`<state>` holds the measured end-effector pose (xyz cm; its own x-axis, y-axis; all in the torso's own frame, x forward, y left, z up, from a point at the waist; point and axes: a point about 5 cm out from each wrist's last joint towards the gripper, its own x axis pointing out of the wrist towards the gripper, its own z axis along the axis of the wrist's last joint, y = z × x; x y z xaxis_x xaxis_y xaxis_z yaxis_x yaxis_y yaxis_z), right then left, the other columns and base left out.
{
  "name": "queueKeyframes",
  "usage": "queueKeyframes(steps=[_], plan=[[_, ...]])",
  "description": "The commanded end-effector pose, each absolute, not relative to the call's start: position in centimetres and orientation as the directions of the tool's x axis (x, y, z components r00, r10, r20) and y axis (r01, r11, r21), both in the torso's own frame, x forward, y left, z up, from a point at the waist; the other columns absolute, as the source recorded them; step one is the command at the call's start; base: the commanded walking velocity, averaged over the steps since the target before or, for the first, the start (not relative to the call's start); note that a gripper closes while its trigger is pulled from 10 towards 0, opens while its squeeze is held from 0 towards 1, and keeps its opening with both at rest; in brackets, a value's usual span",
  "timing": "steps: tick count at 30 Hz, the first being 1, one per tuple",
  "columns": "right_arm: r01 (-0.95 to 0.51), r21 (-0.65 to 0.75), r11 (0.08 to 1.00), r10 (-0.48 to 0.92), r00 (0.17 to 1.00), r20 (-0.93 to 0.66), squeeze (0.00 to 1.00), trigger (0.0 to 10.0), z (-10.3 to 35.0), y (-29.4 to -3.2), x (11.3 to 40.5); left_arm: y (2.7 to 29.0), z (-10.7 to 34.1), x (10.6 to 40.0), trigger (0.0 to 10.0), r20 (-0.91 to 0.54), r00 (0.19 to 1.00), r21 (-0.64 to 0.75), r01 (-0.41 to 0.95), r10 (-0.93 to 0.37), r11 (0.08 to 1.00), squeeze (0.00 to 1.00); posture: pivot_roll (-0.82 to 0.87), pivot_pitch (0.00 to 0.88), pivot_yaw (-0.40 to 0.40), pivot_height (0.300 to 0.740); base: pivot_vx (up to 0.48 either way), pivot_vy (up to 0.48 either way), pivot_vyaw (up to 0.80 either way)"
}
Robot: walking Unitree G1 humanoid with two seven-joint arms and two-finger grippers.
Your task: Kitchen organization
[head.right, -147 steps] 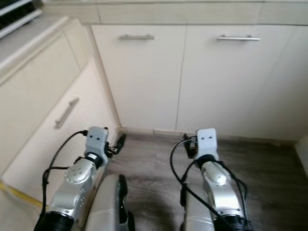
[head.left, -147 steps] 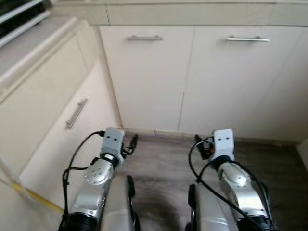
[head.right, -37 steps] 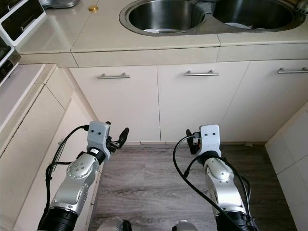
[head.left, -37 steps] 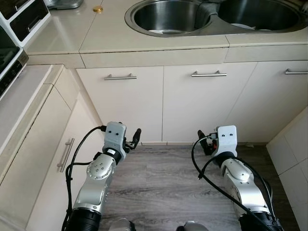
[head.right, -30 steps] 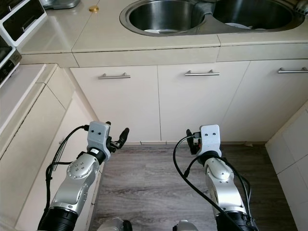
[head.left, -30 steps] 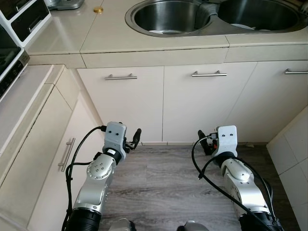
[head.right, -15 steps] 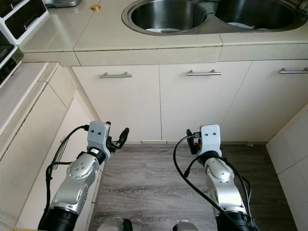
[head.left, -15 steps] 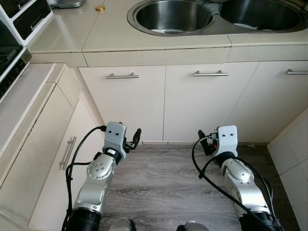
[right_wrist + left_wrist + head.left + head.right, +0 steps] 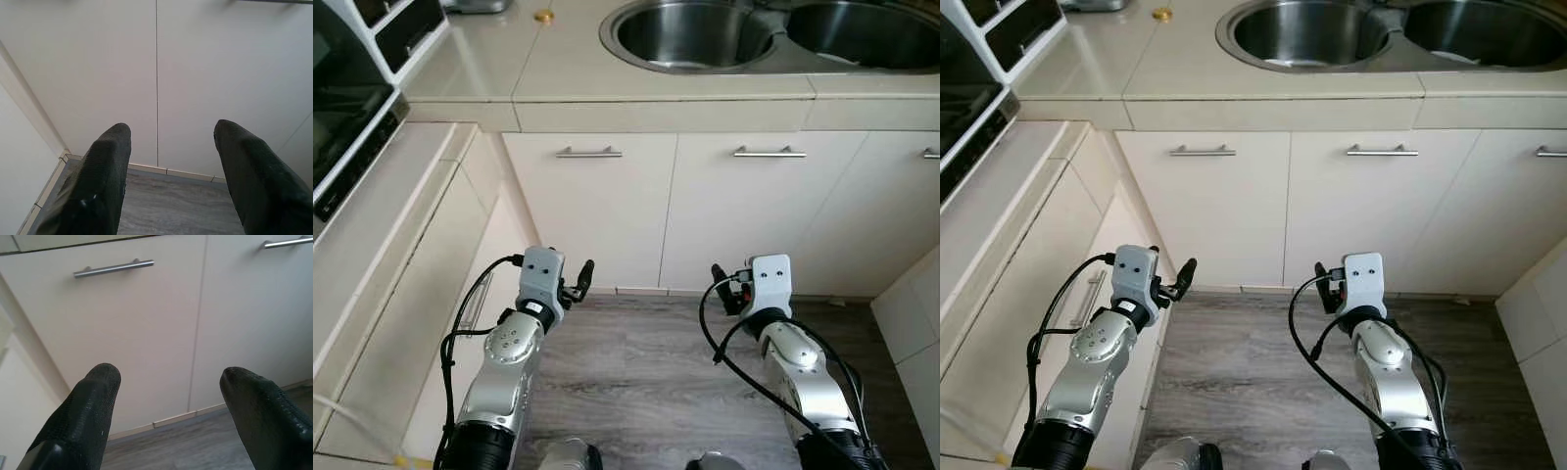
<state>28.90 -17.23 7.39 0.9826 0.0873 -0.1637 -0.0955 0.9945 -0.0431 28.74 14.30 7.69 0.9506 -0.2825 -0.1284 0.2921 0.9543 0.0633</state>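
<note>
I face cream base cabinets (image 9: 607, 206) with steel bar handles (image 9: 588, 152), under a pale countertop (image 9: 509, 69). A double stainless sink (image 9: 695, 29) is set in it. My left gripper (image 9: 582, 276) hangs in front of the left cabinet door, well above the floor. In the left wrist view the left gripper (image 9: 166, 377) is open with nothing between its black fingers. My right gripper (image 9: 719, 284) hangs before the middle door. It is open and empty too, as the right wrist view of the right gripper (image 9: 168, 134) shows.
A side run of cabinets (image 9: 401, 294) with a bar handle (image 9: 1087, 297) forms a corner on my left. A dark appliance (image 9: 352, 98) sits on its top. A small gold object (image 9: 543, 16) lies on the counter left of the sink. Grey wood floor (image 9: 636, 372) lies ahead.
The whole picture has shifted right since half a second ago, so the camera has turned left. Both arms hold the same pose. About five seconds ago the view was closer and lower on the cabinets.
</note>
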Motion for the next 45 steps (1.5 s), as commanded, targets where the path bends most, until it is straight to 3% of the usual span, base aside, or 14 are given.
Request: queueKeyframes(steps=[1,15,22,28,35,45], plan=[[-0.092,-0.035,0.995,0.085,0.982,-0.169,0.0,10.0,7.2,-17.4,28.7,14.3,7.5,28.6,10.0,-0.133,0.949,0.06,0.294,-0.284,0.954,0.0,-0.09,0.08,0.042,0.74,0.0,0.0,0.0],[-0.116,-0.09,0.989,0.101,0.983,-0.153,0.0,10.0,7.6,-17.1,28.4,14.6,7.6,28.4,10.0,-0.136,0.955,0.089,0.277,-0.264,0.957,0.0,-0.09,0.077,0.045,0.74,0.0,0.0,0.0],[-0.169,-0.168,0.971,0.141,0.976,-0.166,0.0,10.0,7.9,-17.0,26.6,15.4,8.8,26.9,10.0,-0.112,0.96,0.246,0.276,-0.256,0.929,0.0,-0.1,0.084,0.044,0.74,0.0,0.0,0.0],[-0.215,-0.242,0.946,0.182,0.972,-0.151,0.0,10.0,8.4,-17.0,25.2,16.1,7.5,24.5,10.0,-0.165,0.958,0.226,0.269,-0.235,0.937,0.0,-0.09,0.092,0.039,0.74,0.0,0.0,0.0],[-0.257,-0.356,0.899,0.213,0.964,-0.159,0.0,10.0,8.6,-16.9,24.5,16.0,7.5,24.6,10.0,-0.179,0.958,0.222,0.262,-0.224,0.939,0.0,-0.09,0.088,0.035,0.74,0.0,0.0,0.0],[-0.242,-0.377,0.894,0.173,0.963,-0.207,0.0,10.0,7.8,-17.6,23.0,16.1,7.3,24.6,10.0,-0.188,0.957,0.212,0.26,-0.221,0.942,0.0,-0.11,0.08,0.046,0.74,0.0,0.0,0.0]])
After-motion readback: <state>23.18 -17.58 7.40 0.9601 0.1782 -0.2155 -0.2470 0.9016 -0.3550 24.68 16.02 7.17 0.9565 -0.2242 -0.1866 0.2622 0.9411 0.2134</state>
